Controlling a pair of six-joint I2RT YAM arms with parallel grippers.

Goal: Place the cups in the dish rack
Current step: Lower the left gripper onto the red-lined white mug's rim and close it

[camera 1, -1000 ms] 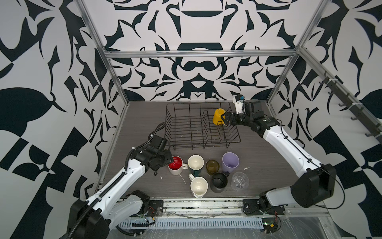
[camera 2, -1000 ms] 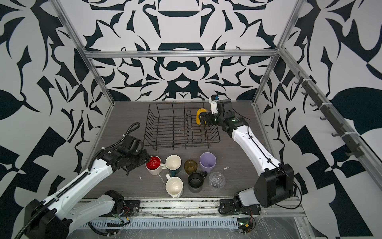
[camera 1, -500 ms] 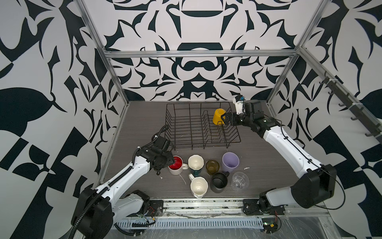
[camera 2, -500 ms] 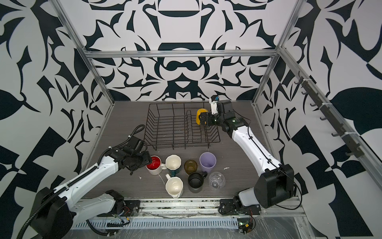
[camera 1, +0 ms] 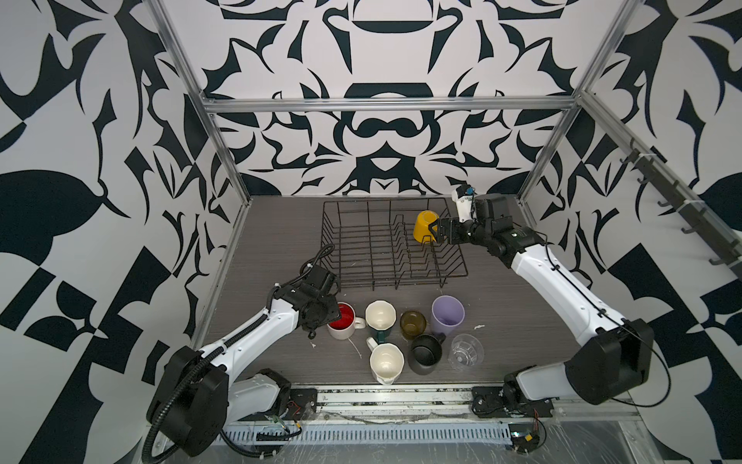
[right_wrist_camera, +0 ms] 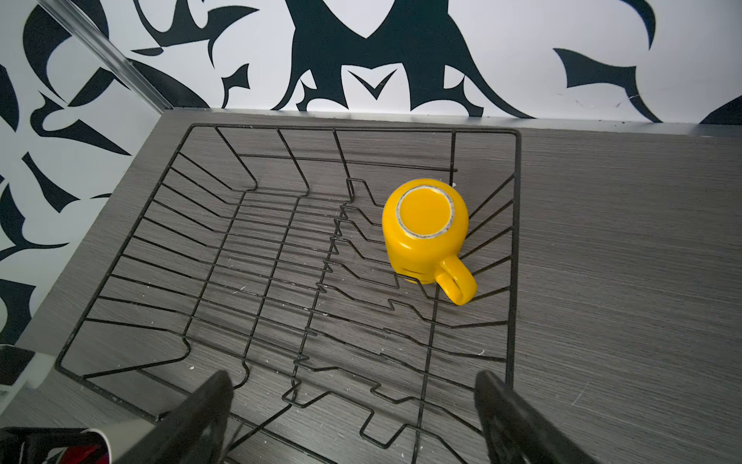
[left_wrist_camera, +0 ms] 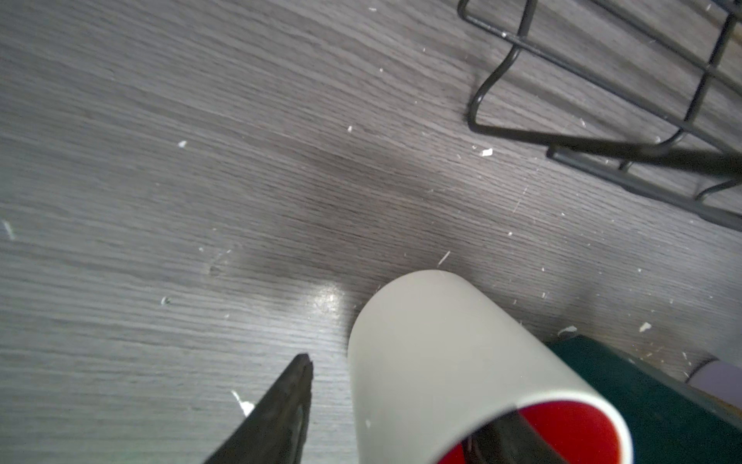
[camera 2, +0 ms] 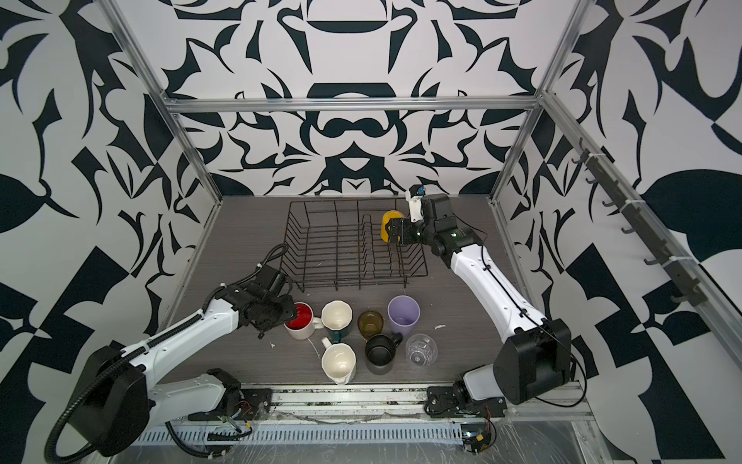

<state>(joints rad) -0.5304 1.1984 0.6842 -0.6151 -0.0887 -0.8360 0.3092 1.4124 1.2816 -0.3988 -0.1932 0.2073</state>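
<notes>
With the far wall taken as 12 o'clock, the black wire dish rack (camera 1: 361, 249) is seen in both top views on the grey wood-grain tabletop (camera 1: 273, 241), from the centre towards 12 o'clock. One cup is loaded: the glossy yellow mug (camera 1: 423, 227) stands upside down in the rack's 1 o'clock corner, beside the row of upright prongs. In the right wrist view its pale foot ring (right_wrist_camera: 425, 213) is turned upward.

The right gripper (camera 1: 434, 234) is held over the rack's 3 o'clock rim, near that mug but apart from it. Its fingers (right_wrist_camera: 208, 401) are spread wide and nothing is held between them.

Seven cups are grouped upright on the tabletop at the rack's 6 o'clock. In the farther row, from 9 to 3 o'clock, are:
- the white mug with a red inside (camera 1: 343, 325)
- the teal faceted mug with a cream inside (camera 1: 380, 315)
- the amber glass (camera 1: 412, 323)
- the lilac tumbler (camera 1: 447, 315)

In the nearer row are:
- the cream faceted mug (camera 1: 385, 363)
- the black mug (camera 1: 425, 353)
- the clear glass (camera 1: 465, 351)

The left gripper (left_wrist_camera: 405, 389) is set astride the white mug's 9 o'clock wall, with one finger inside the red bowl and the other outside. Bare tabletop is seen between the outer finger and the wall, so the jaws are partly open and the mug is not clamped.
</notes>
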